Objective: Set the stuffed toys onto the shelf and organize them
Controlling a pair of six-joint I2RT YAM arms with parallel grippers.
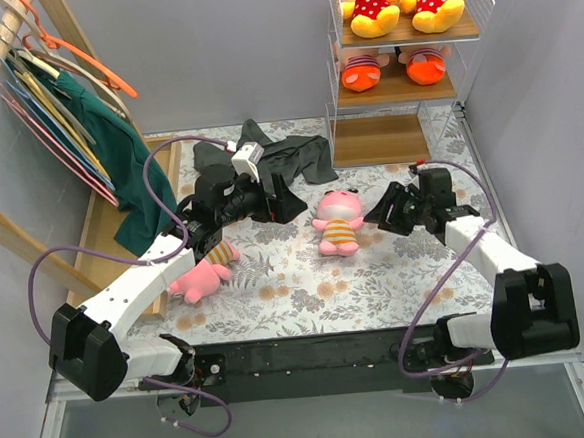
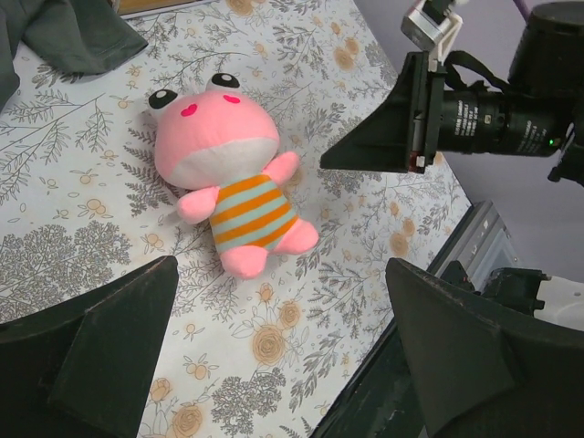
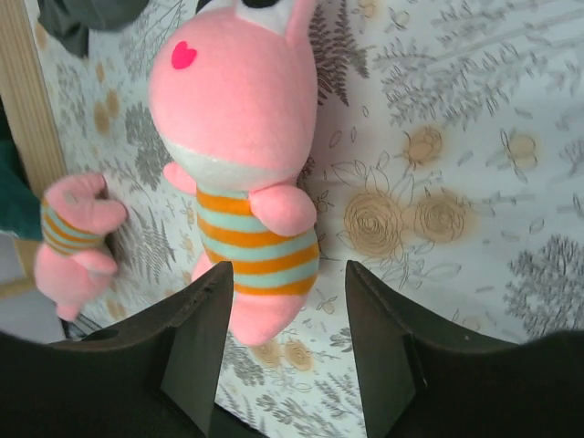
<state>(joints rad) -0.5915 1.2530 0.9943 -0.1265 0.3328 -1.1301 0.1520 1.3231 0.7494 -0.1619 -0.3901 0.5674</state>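
- The right pincer [image 3: 287, 271] was partly open and empty, with the pink doll [image 3: 242, 100] lying on its back just ahead of the fingers. The left pincer [image 2: 280, 266], opened wider, faced the doll from the other side.
- If both closed in, they could have knocked together (they were aimed at one toy).
- The doll was plush, round-headed and squashy, so it might have slipped out of a shallow pinch, or the floral cloth [image 1: 306, 278] might have bunched in with it.
- The wire-and-wood shelf [image 1: 382, 141] stood well beyond the right pincer.

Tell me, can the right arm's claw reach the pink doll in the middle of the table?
Probably yes. The right claw is open and close beside the pink doll, facing it, with only flowery tablecloth between them.
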